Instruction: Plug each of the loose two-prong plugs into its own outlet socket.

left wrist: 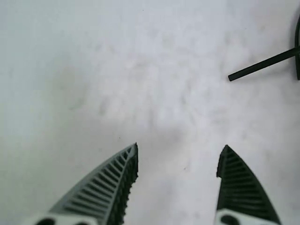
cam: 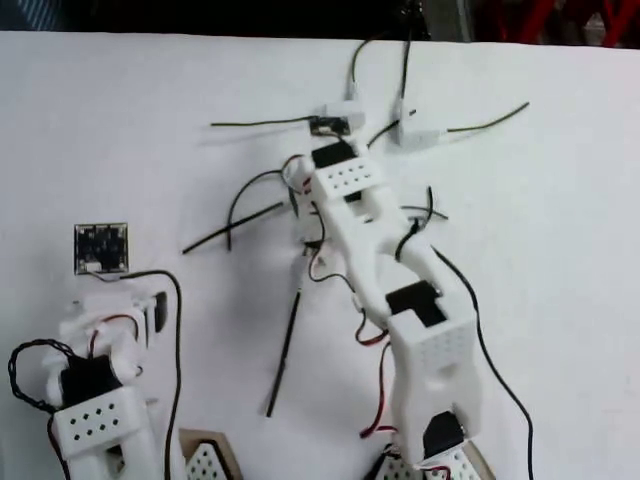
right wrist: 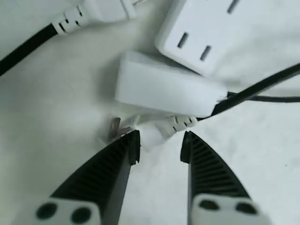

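In the high view the right arm [cam: 400,290] stretches to the upper middle of the table [cam: 560,300], where white socket blocks [cam: 420,132] lie near the far edge. The left arm [cam: 100,390] sits at lower left, well apart. In the left wrist view the left gripper [left wrist: 180,150] is spread over bare table, with a dark cord end [left wrist: 262,65] at upper right. In the right wrist view the right gripper [right wrist: 159,140] has its jaws apart, flanking a small white plug [right wrist: 152,131]. The plug's long axis crosses the gap, prongs [right wrist: 115,129] pointing left. A slotted socket [right wrist: 206,33] lies at upper right, beyond a plain white block [right wrist: 164,89].

Bright even light floods the white table [cam: 120,130], faint shadow near left claw [left wrist: 180,147].
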